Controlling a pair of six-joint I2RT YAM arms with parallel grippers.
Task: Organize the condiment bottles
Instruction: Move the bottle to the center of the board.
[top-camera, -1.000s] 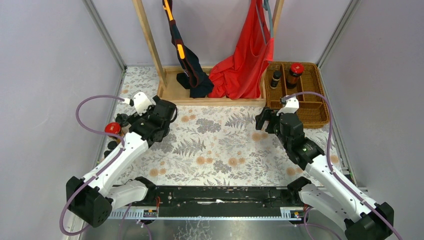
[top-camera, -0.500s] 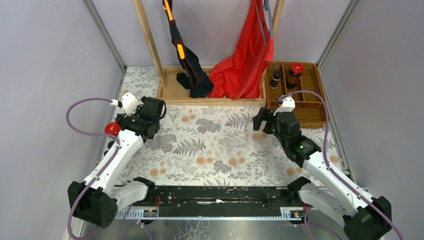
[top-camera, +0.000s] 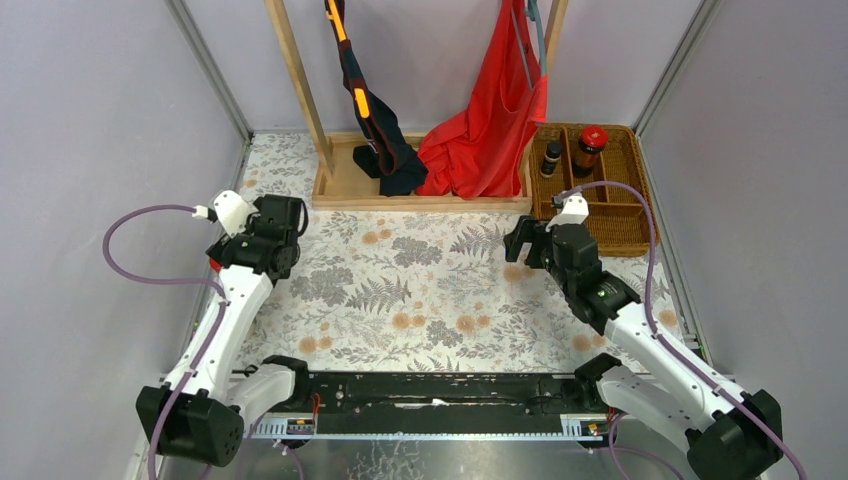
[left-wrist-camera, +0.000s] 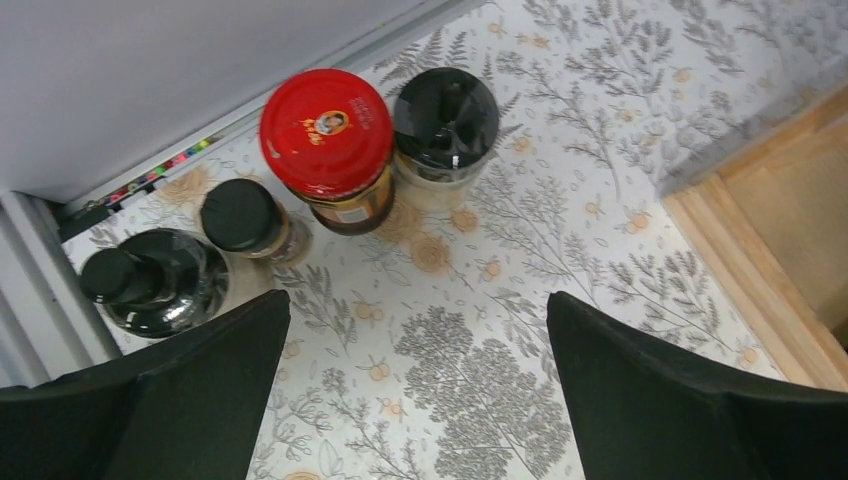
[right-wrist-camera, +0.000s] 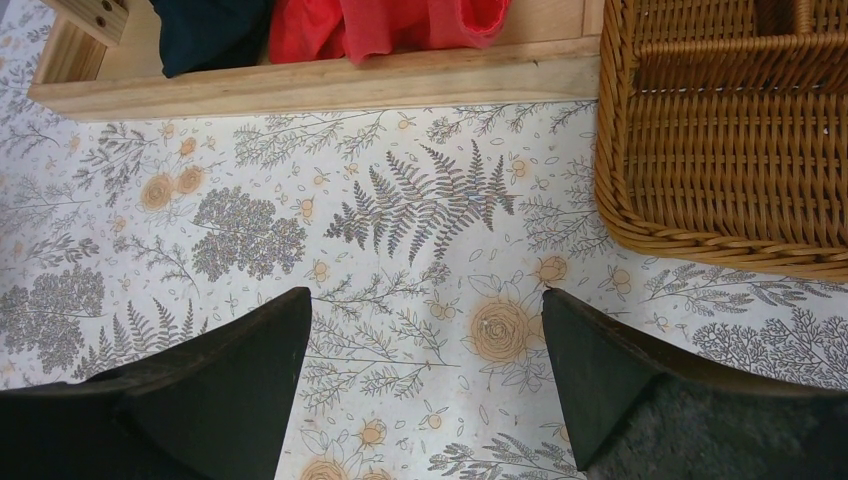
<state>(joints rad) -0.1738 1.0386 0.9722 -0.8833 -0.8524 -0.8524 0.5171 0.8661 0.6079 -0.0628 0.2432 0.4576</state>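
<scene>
Hovering left gripper (left-wrist-camera: 415, 335): my fingers stand wide apart and hold nothing, above the cloth (left-wrist-camera: 500, 300) and just short of four bottles.
Four bottles: they stand grouped at the table's left edge, by the wall. The red-lid jar (left-wrist-camera: 327, 133) is tight beside a pale bottle (left-wrist-camera: 445, 120). A small black-capped bottle (left-wrist-camera: 245, 215) is just beside the jar's other side, and a dark bottle (left-wrist-camera: 150, 285) stands at the end of the row.
Right gripper (right-wrist-camera: 425, 310): my fingers are apart and empty over bare cloth, near the basket's (top-camera: 625, 228) near-left corner.
Basket: it sits at the table's far right. It holds a second red-lid jar (top-camera: 591, 147) and a small dark bottle (top-camera: 551, 158), upright in neighbouring far compartments.
</scene>
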